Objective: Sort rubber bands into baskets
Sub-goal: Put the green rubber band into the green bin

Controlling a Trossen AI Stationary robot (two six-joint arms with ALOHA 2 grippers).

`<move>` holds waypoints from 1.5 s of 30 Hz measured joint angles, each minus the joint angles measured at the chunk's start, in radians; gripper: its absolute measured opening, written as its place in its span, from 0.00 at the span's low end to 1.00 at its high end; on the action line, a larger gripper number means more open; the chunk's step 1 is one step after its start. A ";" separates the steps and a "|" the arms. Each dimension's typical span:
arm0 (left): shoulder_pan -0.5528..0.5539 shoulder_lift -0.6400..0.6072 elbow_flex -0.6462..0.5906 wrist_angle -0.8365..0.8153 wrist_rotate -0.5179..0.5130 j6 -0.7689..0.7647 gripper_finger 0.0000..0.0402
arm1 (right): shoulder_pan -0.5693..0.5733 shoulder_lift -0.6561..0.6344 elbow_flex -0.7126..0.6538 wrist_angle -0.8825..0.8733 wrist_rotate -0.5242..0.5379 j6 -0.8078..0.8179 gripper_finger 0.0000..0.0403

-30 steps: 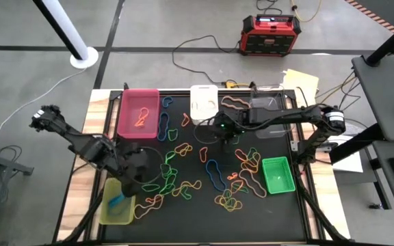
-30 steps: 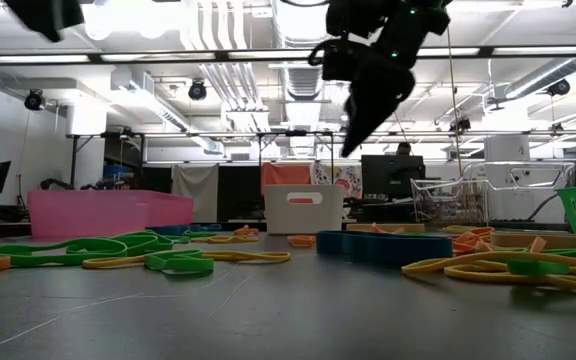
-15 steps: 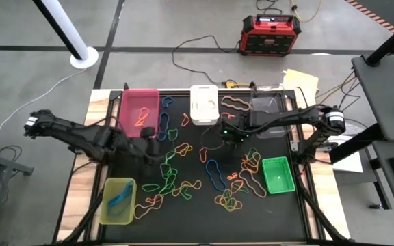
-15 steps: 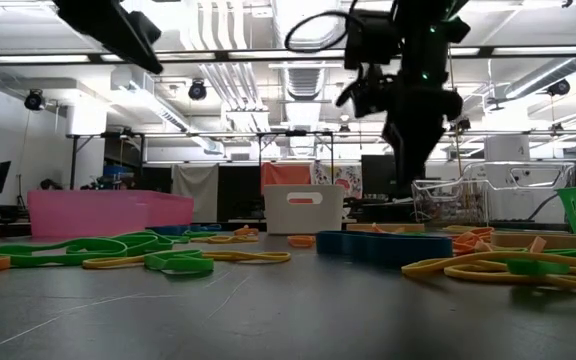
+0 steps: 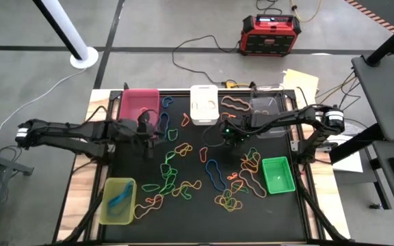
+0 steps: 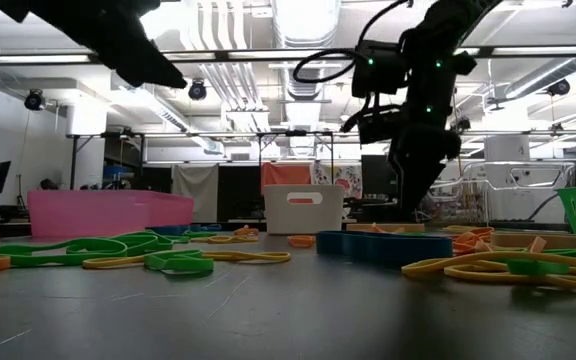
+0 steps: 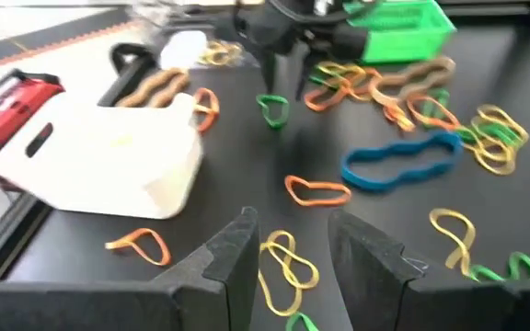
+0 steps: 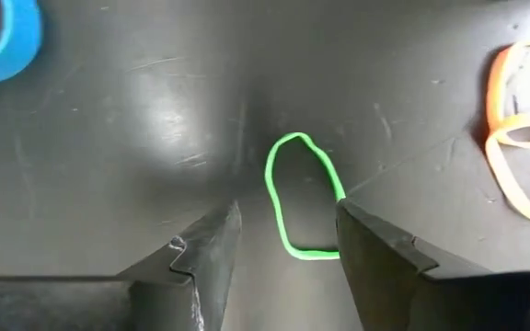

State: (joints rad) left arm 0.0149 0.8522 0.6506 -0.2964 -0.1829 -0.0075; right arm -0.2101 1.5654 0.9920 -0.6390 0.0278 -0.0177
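Many rubber bands point(image 5: 214, 174) in orange, green, yellow and blue lie loose on the black table top. My right gripper point(image 8: 283, 221) is open and hangs just above a small green band point(image 8: 297, 198), which lies flat on the table and also shows in the left wrist view point(image 7: 271, 108). This gripper is near the table's middle point(image 5: 228, 140). My left gripper point(image 7: 288, 225) is open and empty, just near of the pink basket point(image 5: 139, 109). A blue band lies in the yellow-green basket point(image 5: 117, 200).
The white basket point(image 5: 204, 104) and the clear basket point(image 5: 269, 113) stand at the far edge, and the green basket point(image 5: 278, 174) at the right. A red-and-black power box point(image 5: 271, 34) sits on the floor beyond the table. Cables run along the far edge.
My left gripper has swung from over the yellow-green basket toward the table's far edge, to a spot beside the pink basket. My right gripper has shifted slightly toward the right edge and come down toward the table over the small green band.
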 joint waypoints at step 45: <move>0.164 0.039 -0.084 0.211 0.010 0.125 0.29 | -0.014 -0.043 -0.127 0.164 -0.006 -0.008 0.02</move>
State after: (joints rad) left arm 0.1787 0.8909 0.5671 -0.0856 -0.1734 0.1170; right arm -0.2241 1.5223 0.8647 -0.4755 0.0216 -0.0261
